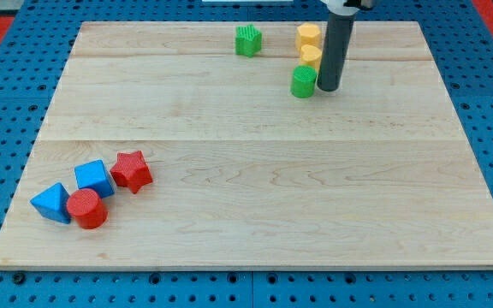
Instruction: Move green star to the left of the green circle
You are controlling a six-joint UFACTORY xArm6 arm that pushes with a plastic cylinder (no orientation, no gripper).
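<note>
The green star (247,40) sits near the view's top edge of the wooden board, left of centre-top. The green circle (303,82) stands lower and to the right of it. My tip (327,87) rests just to the right of the green circle, touching or almost touching it. The rod rises from there to the view's top. The star lies up and to the left of the circle, well apart from my tip.
Two yellow blocks stand right behind the green circle: one (308,36) at the top, another (311,56) partly hidden by the rod. At the bottom left cluster a red star (131,170), a blue cube (94,178), a blue triangle (51,203) and a red cylinder (86,209).
</note>
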